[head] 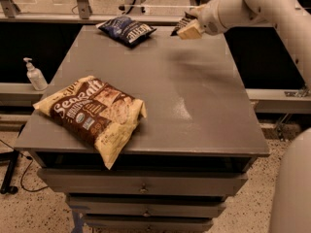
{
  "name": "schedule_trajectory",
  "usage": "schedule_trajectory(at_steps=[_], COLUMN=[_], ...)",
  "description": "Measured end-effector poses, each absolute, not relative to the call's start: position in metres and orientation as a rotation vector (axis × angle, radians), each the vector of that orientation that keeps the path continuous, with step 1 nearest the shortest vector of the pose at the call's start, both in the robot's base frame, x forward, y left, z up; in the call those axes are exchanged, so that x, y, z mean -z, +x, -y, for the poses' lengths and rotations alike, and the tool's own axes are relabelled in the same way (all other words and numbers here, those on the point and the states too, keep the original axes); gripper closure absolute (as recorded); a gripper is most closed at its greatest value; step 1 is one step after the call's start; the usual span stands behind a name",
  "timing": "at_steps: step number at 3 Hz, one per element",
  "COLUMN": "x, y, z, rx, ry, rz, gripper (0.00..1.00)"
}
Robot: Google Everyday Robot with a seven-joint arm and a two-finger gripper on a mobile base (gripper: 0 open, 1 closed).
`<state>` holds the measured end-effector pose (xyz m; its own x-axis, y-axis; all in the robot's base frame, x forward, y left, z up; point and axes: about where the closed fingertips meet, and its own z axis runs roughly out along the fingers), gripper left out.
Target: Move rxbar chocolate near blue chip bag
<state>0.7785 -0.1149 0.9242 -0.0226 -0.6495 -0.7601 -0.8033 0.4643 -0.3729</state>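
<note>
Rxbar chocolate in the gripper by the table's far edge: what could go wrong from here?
1. The small dark-wrapped rxbar chocolate shows only partly from the gripper; a shallow hold could let it slip.
2. It hangs near the far edge of the grey table; a drop could land behind.
3. Going left, it could shove the crinkled navy-blue chip bag.

Sea Salt bag [95, 113] on table [194, 96], pump bottle [35, 75] beside.

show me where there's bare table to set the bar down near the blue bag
A bare strip lies right beside the blue chip bag, between it and the gripper holding the rxbar chocolate at the far edge. The middle and right side of the table are bare too. Crowded only near-left, under the Sea Salt bag.
</note>
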Motion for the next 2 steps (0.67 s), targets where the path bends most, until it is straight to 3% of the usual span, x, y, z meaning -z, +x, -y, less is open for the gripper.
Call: schedule_trajectory(at_steps=[1,2], x=[-0.9569,-0.9523], y=[0.7453,0.75], z=[0.067,0.0634], rx=[-0.042,-0.057], ry=[-1.411,-1.412], rz=[-1.618,-1.622], gripper=[1.0,1.0])
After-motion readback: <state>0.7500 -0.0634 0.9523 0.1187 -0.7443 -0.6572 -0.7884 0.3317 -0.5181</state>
